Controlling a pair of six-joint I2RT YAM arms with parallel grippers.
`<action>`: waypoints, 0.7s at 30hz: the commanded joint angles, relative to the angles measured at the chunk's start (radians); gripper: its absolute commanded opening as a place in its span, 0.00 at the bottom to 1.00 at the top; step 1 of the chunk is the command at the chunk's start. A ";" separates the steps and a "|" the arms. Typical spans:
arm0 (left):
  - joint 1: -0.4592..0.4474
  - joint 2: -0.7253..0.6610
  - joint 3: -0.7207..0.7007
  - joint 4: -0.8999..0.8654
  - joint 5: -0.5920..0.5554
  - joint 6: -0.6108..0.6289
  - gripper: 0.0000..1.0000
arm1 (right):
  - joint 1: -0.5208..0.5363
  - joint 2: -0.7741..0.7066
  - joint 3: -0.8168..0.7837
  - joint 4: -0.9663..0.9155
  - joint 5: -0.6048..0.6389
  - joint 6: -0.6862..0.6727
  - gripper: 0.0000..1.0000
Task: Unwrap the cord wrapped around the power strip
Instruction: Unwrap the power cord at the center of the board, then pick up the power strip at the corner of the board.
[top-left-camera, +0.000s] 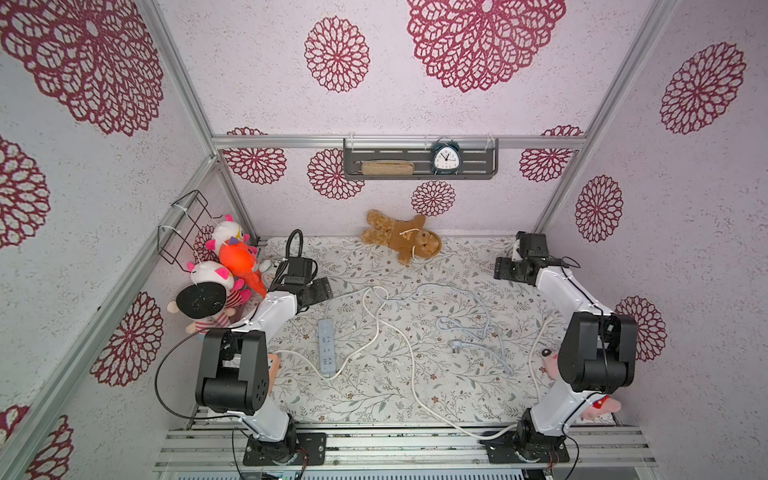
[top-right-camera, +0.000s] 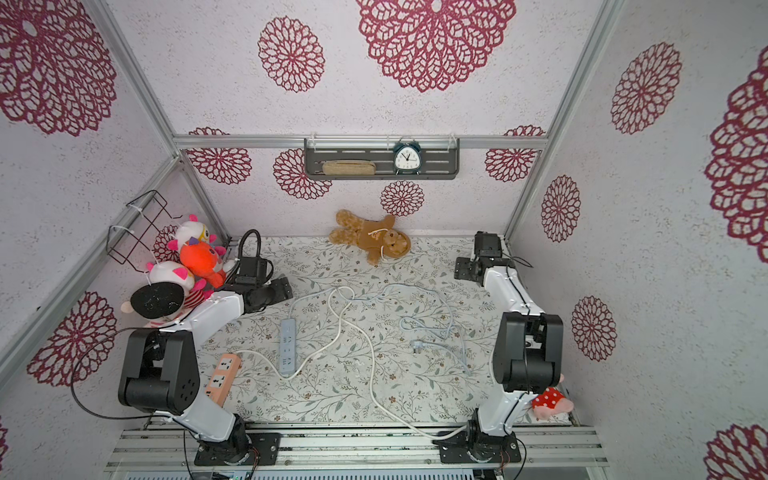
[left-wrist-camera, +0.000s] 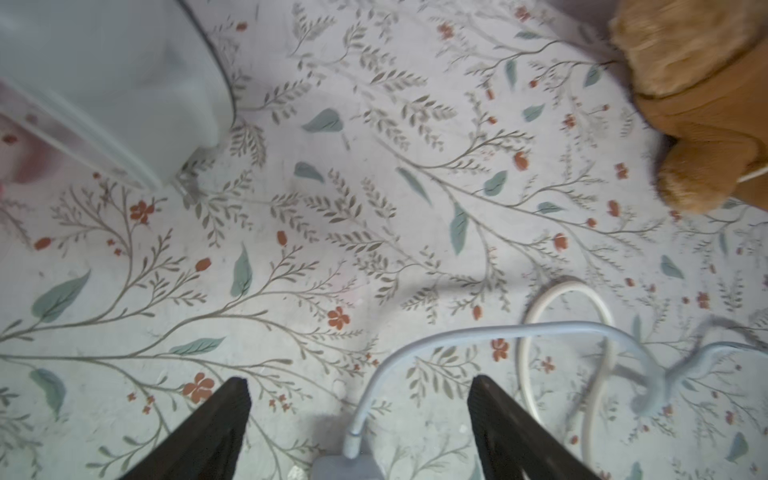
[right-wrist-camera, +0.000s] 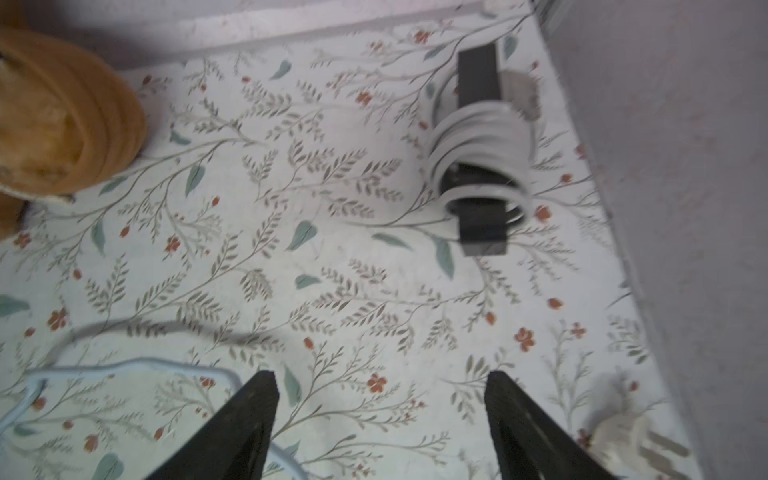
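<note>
Power strip (top-left-camera: 326, 347), one blue, one cord (left-wrist-camera: 478, 330) loose, left end effector (left-wrist-camera: 358, 379), right end effector (right-wrist-camera: 381, 374), both wide, empty

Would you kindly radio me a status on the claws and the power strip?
Left claw open, empty. Right claw open, empty. Power strip lies flat, blue cord unwound, loose. White cord crosses blue cord.

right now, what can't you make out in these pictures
- Peach rectangular power strip: in a top view, mostly hidden behind the left arm's black elbow.
- Pink plush toy: in both top views, partly covered by the right arm.
- Black block wound with white cord: blurred in the right wrist view, so its identity is unclear.
- Pale blue power strip: cut off by the left wrist view's edge.
</note>
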 joint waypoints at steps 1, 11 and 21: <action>-0.060 -0.024 0.029 -0.057 -0.046 0.046 0.90 | -0.059 0.069 0.100 -0.025 0.071 -0.010 0.88; -0.196 -0.093 -0.002 -0.045 -0.046 0.017 0.91 | -0.141 0.442 0.562 -0.220 0.062 -0.080 0.89; -0.214 -0.199 -0.032 -0.053 -0.033 -0.030 0.91 | -0.140 0.613 0.695 -0.278 -0.049 -0.045 0.86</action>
